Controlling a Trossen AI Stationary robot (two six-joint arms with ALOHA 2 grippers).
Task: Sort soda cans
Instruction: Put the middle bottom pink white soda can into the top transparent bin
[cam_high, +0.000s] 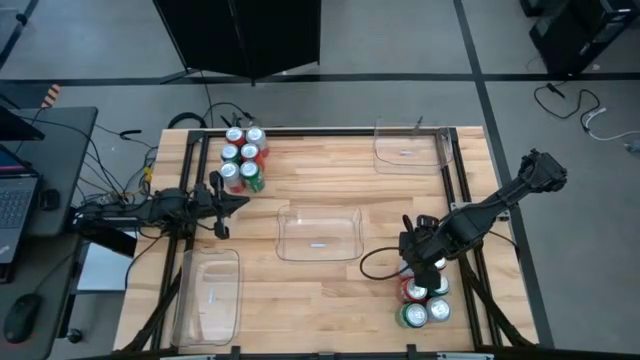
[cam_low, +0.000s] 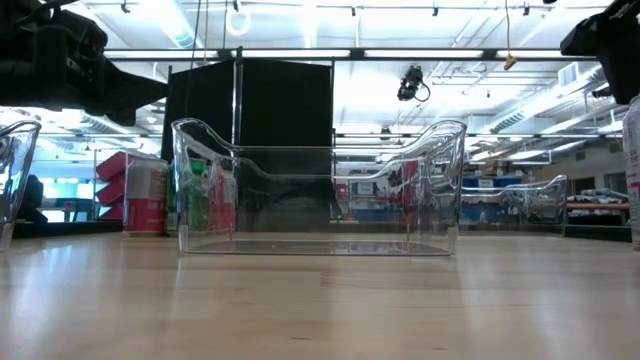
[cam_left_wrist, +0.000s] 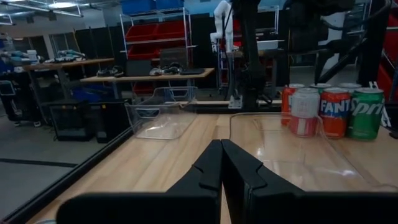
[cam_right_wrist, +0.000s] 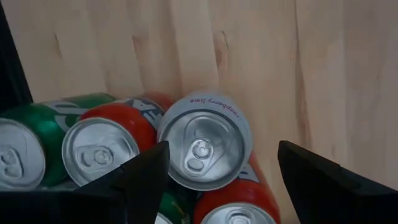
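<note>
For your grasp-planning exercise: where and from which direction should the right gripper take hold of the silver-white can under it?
Grip the silver-white can from straight above, across its upright round body just under the rim. The right gripper, fingers open, is still above it; the red can crowds one side.

Right claw (cam_high: 425, 262) hangs directly above the near-right cluster of soda cans (cam_high: 424, 300) on the tabletop (cam_high: 330, 300); one can (cam_right_wrist: 205, 149) sits below its fingers; left claw (cam_high: 236, 203) lies just beside the far-left can cluster (cam_high: 243, 158); centre bin (cam_high: 319, 233) between both claws.
</note>
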